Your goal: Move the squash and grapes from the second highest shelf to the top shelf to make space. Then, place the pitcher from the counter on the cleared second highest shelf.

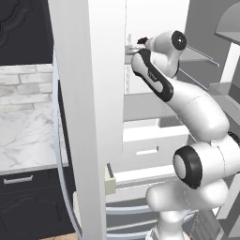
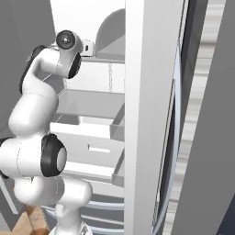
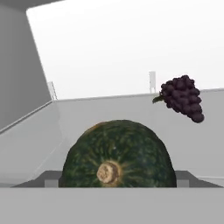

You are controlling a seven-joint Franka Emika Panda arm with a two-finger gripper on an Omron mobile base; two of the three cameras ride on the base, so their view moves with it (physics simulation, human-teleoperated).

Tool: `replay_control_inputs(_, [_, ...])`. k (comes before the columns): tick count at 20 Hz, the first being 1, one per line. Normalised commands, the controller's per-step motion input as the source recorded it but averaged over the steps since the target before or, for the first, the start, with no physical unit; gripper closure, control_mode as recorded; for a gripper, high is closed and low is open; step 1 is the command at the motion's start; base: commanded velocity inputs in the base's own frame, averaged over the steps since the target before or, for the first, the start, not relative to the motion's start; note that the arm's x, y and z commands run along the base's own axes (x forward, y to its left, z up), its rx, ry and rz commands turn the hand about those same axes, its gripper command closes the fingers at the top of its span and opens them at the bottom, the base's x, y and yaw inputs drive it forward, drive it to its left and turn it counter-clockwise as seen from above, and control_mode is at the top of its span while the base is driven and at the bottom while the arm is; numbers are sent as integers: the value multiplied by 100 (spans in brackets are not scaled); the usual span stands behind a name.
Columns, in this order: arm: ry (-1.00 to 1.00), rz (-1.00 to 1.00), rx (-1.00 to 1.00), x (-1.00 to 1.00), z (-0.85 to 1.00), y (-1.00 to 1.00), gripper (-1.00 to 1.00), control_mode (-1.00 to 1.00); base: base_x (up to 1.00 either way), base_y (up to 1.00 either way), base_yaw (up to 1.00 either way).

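Fridge shelf: squash, grapes, open gripper

Round dark-green ribbed squash (image 3: 118,154) sits near, on the flat grey shelf (image 3: 35,135); dark purple grape cluster (image 3: 181,98) lies farther back, to its right; gripper jaws stand wide, holding nothing

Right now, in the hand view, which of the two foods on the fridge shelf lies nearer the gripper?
The squash: the round dark green one, large and central at the bottom. The grapes, a small purple cluster, sit farther back to its right.
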Motion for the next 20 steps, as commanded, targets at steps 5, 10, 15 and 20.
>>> replay_control_inputs(5, [6, 3, 0, 81, -17, 0, 100, -100, 0, 0, 0])
replay_control_inputs(10, [0, 2, -2, 75, -36, 12, 100, -100, 0, 0, 0])
replay_control_inputs(15, [0, 1, -3, 81, -39, 21, 100, -100, 0, 0, 0])
replay_control_inputs(20, [5, 0, 0, 93, -6, 14, 100, -100, 0, 0, 0])
